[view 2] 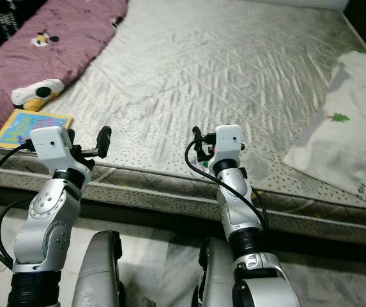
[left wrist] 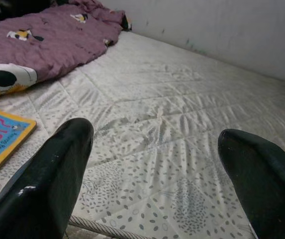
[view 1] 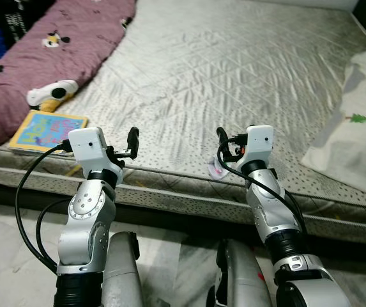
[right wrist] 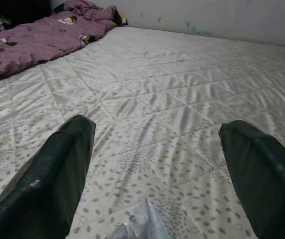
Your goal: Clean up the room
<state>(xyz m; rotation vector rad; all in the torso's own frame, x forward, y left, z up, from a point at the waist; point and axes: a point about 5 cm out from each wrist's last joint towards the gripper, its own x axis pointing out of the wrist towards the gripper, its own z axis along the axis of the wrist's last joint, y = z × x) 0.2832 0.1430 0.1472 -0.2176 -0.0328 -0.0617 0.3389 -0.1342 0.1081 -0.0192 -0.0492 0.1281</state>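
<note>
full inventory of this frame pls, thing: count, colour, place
mattress: 1, grey-white quilted, fills the scene ahead
blanket: 1, purple with cartoon prints, mattress's far left
book: 1, blue and yellow, left mattress edge beside the blanket
white cloth: 1, white with small green print, mattress's right side
wrapper: 1, small, whitish, near mattress edge just before the right gripper
left gripper: 1, black fingers, open, over near edge
right gripper: 1, black fingers, open, above the wrapper

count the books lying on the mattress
1. A colourful children's book lies at the mattress edge on the robot's left, beside the purple blanket. More could be hidden under the blanket.
</note>
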